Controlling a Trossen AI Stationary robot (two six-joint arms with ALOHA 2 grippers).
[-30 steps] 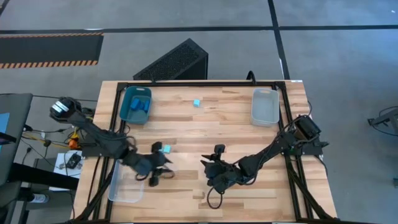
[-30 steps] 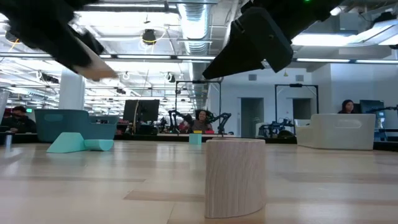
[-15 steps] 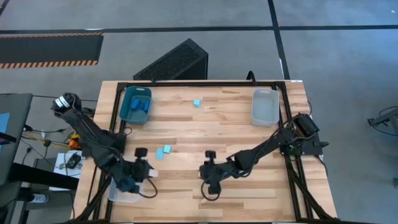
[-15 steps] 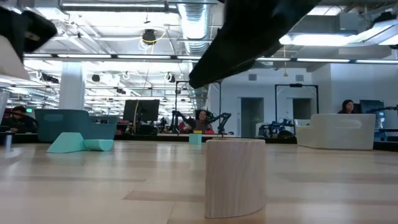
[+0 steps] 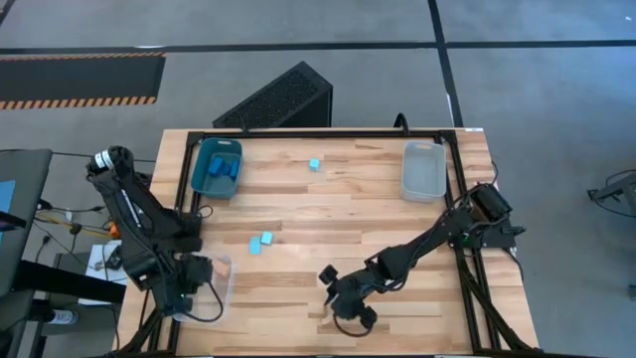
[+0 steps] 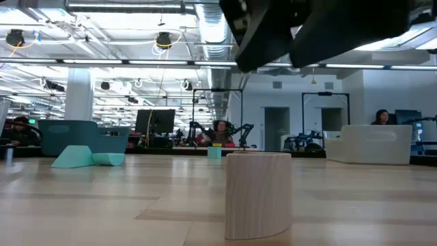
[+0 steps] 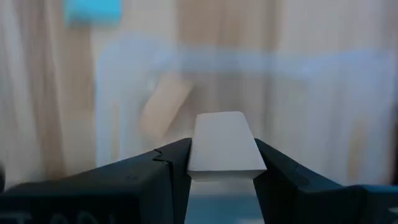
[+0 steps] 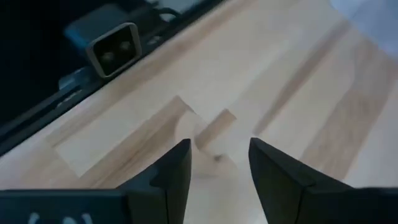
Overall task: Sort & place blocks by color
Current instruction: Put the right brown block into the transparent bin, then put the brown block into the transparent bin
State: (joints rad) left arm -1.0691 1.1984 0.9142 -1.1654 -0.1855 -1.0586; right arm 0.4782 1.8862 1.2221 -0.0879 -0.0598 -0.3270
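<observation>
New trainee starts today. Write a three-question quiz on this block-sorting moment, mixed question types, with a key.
1. True or false: the left gripper holds a pale wooden block over the clear tray at the table's front left corner.
2. Which block lies just ahead of the right gripper? A) dark blue B) turquoise C) bare wooden block
3. Fill in: the blue tray sits at the table's back ____ corner.

Key: 1 true; 2 C; 3 left
</observation>
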